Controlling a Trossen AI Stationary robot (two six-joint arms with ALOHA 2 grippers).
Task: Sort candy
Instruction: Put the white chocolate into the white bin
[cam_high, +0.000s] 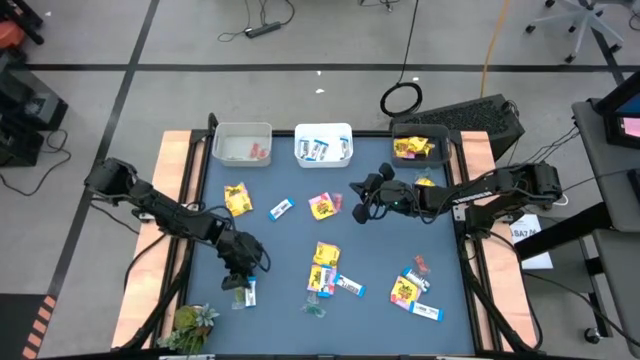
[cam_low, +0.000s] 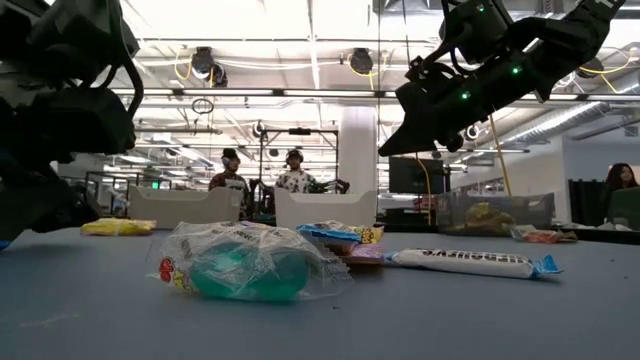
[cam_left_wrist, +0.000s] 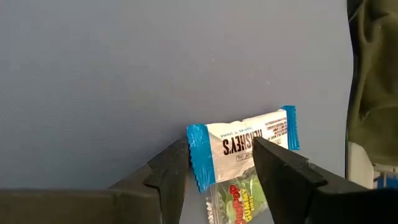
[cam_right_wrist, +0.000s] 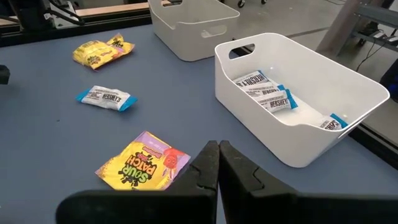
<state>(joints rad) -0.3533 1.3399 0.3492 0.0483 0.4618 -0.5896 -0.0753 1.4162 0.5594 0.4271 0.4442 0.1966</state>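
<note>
"HERSHEY'S" stands in dark print on the white face of a blue-ended bar wrapper (cam_left_wrist: 244, 146). Under it, a clear packet (cam_left_wrist: 239, 198) shows red and yellow lettering, too cut off to read in full. "SOUR PATCH" is printed on a yellow packet (cam_right_wrist: 144, 162) on the table. Another blue-and-white bar (cam_right_wrist: 104, 98) nearby reads "HERSHEY'S", as do the bars (cam_right_wrist: 264, 92) inside the white bin (cam_right_wrist: 348, 124). In the low view, a long white bar (cam_low: 470, 262) carries the same name, seen upside down.
</note>
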